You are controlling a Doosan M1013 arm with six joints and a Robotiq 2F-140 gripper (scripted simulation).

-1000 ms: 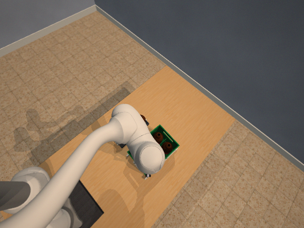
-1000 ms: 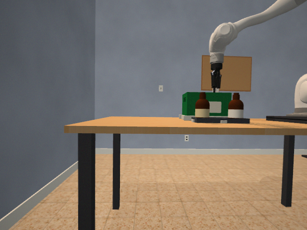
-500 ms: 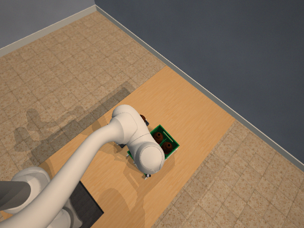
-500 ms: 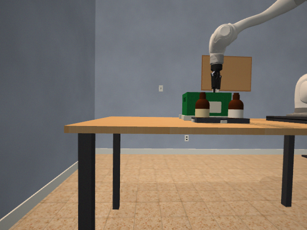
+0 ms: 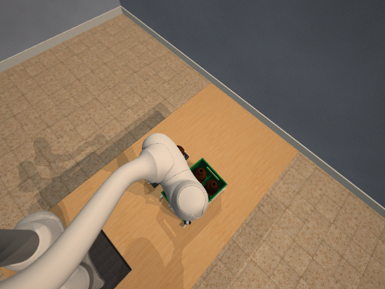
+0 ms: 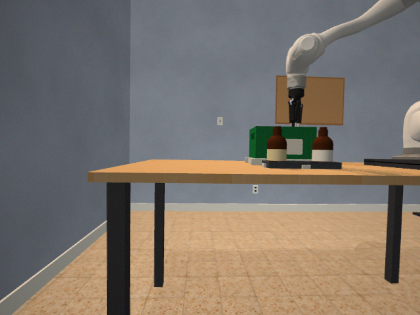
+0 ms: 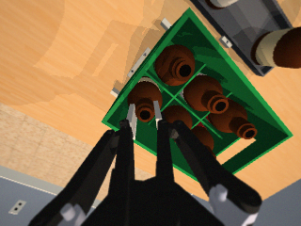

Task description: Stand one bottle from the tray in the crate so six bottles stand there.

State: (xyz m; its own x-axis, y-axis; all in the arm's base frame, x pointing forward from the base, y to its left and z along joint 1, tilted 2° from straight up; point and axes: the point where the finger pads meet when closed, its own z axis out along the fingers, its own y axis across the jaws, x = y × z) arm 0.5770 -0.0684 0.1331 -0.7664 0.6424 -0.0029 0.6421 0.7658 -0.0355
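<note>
A green crate stands on the wooden table. In the wrist view several brown bottles stand in its cells. My gripper reaches down from above and is shut on the neck of the brown bottle in the crate's corner cell; the bottle is upright down inside the cell. In the top view the arm hides the gripper. Beside the crate lies the dark tray with two upright bottles, one with a cream label and one with a white label.
The arm's dark base plate lies on the table beside the tray. A cork board hangs on the wall behind the crate. The table's edge runs well beyond the crate's far side in the top view.
</note>
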